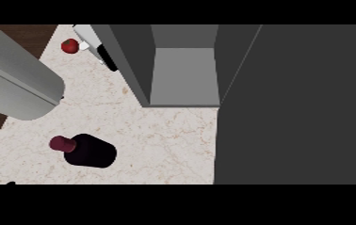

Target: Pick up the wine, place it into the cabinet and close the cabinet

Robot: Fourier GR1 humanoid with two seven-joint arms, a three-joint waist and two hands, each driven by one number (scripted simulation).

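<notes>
A grey upright object fills the left edge, closest to the viewer, standing on the pale marbled surface (160, 144); the robot hand lies outside the view, so I cannot tell whether the fingers are apart or together. Below it stands the wine (87, 149), a dark bottle with a maroon cap, upright on the surface, untouched. Farther back sits a small red object (70, 45). Right of these, the grey cabinet (184, 78) stands open, its door (292, 106) swung outward.
</notes>
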